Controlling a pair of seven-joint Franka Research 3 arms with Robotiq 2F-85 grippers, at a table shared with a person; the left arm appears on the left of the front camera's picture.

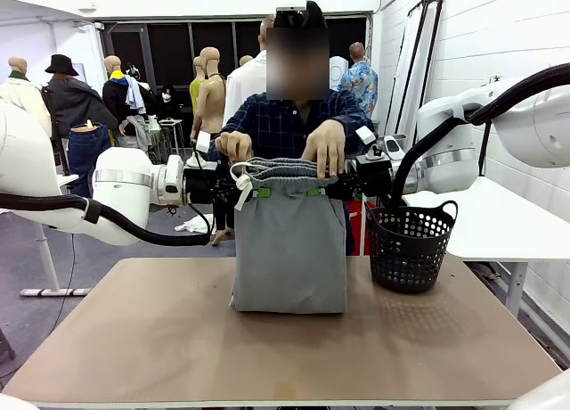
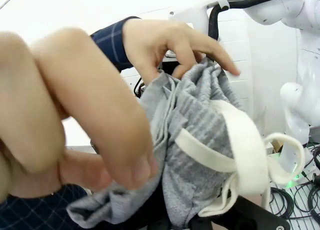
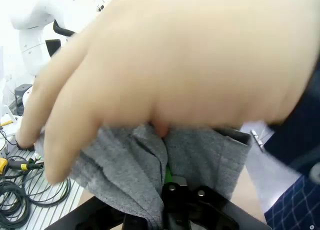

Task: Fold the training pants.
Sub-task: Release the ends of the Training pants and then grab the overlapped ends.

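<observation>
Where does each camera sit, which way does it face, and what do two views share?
Front view: fixed between the arms, facing the person across the table; left arm and right arm show, left pincer and right pincer shut on the pants.
Left wrist view: on the left arm, looking along the waistband; its black pincer at the bottom, the right arm beyond.
Right wrist view: on the right arm, facing the waistband; black pincer base below.
Shared: both wrist views show the person's hand over the grey cloth.
</observation>
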